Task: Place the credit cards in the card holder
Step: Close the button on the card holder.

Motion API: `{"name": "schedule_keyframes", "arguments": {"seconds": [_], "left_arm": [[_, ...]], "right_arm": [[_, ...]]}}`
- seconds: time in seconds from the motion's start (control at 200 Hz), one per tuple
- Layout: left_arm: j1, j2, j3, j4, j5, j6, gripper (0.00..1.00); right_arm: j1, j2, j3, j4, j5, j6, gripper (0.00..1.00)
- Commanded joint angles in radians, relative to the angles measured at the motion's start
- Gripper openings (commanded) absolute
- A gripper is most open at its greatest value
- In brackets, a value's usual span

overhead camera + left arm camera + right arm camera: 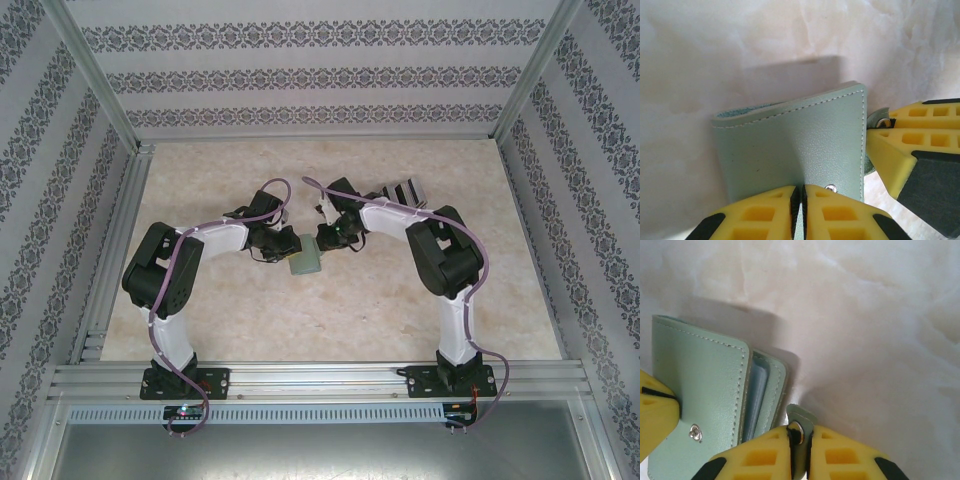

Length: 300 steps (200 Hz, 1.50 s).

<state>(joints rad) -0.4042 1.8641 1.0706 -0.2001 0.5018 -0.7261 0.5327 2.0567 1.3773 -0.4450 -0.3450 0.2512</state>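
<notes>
Sage-green card holder [790, 145] held from two sides.
Left gripper [800, 200] presses down on cover; right gripper [800, 445] pinches snap tab [801, 416], directly opposite.

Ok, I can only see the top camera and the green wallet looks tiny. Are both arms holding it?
Observer: Yes. In the left wrist view the left gripper has its jaws shut on top of the card holder, beside a silver snap stud.
Operator: And what is the other arm grabbing?
Observer: The right gripper pinches the little snap tab that sticks out from the side, not the cover.
Operator: Is it open yet?
Observer: Only a crack. The right wrist view shows pale pockets between the two covers.
</notes>
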Motion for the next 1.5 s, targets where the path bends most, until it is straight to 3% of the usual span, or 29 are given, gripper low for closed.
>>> {"name": "schedule_keyframes", "arguments": {"seconds": [0.0,0.275,0.565,0.724,0.879,1.239,1.494], "left_arm": [[0.014,0.066,-0.03,-0.063,-0.072,0.019,0.16],[0.013,0.076,-0.008,-0.062,-0.063,0.018,0.16],[0.011,0.044,0.009,-0.066,-0.053,0.01,0.16],[0.011,-0.011,0.032,-0.102,-0.053,0.013,0.19],[0.013,-0.075,0.064,-0.142,-0.057,0.011,0.26],[0.121,-0.218,0.017,-0.19,-0.054,0.005,0.33],[0.177,-0.24,-0.088,-0.107,-0.009,-0.006,0.33]], "right_arm": [[-0.005,-0.084,-0.073,0.055,-0.003,0.0,0.14],[0.025,-0.224,-0.179,0.204,-0.073,-0.074,0.2],[0.04,-0.16,-0.126,0.172,-0.153,-0.073,0.25],[0.035,-0.213,-0.077,0.072,-0.043,-0.018,0.33],[0.029,-0.183,0.065,-0.15,0.042,0.066,0.41],[0.103,-0.01,0.282,-0.392,0.164,0.097,0.42],[0.153,0.114,0.453,-0.521,0.28,0.088,0.42]]}}
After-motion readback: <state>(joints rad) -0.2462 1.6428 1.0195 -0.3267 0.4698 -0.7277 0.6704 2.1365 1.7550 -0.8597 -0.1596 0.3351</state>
